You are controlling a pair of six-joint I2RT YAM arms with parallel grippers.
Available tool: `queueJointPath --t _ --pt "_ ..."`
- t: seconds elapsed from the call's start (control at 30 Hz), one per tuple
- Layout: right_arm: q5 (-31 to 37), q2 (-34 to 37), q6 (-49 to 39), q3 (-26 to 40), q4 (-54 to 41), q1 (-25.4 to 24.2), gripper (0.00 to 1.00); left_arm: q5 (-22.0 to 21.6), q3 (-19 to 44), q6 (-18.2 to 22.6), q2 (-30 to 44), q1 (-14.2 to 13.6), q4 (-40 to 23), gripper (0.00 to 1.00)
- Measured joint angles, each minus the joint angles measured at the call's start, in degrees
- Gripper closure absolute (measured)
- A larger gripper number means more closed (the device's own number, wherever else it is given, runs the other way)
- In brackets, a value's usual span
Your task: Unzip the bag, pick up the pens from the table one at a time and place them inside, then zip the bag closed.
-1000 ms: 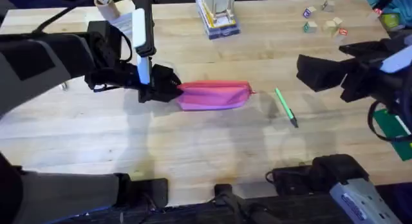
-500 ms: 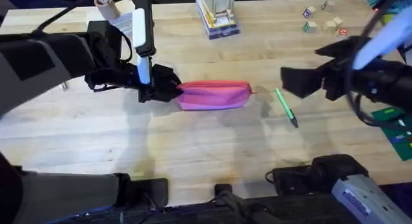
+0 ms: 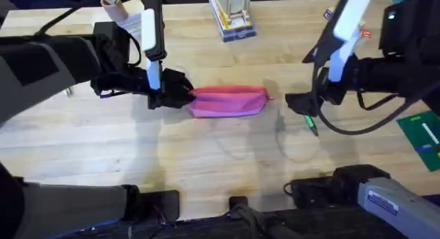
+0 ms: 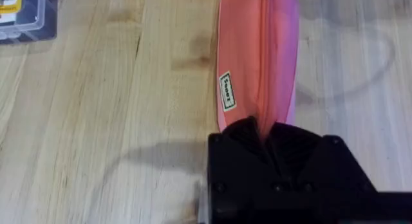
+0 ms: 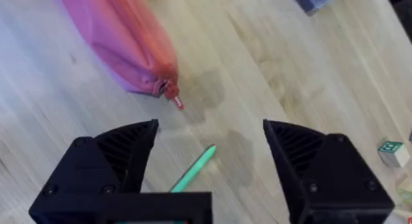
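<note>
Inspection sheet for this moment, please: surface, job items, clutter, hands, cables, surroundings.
Surface: light wooden table.
Job's things: pink bag lying flat, zipper closed as far as visible; green pen on the table beside it.
Clutter: clear box, small blocks at the far edge.
Hands: left hand shut on the bag's end; right hand open above the pen.
Cables: black cable looping from the right arm.
Surroundings: more robot arms at the near edge, green board at the right, cup at the far left.
</note>
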Motion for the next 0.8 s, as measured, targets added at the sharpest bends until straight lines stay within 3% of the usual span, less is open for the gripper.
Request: queueJointPath --t 0.17,0.43,0.8 --pt "-3.18 4.37 -11.30 0.00 -1.43 -0.13 0.004 0.00 0.00 -0.01 -0.01 0.00 0.00 0.958" --pt "-10.82 11.05 -19.06 0.00 -1.38 -2.20 0.004 0.00 0.00 -0.01 0.00 0.00 0.01 0.958" --pt "-14.09 13.19 -21.04 0.01 -1.08 -1.30 0.004 0.00 0.00 0.00 0.00 0.02 0.00 0.959"
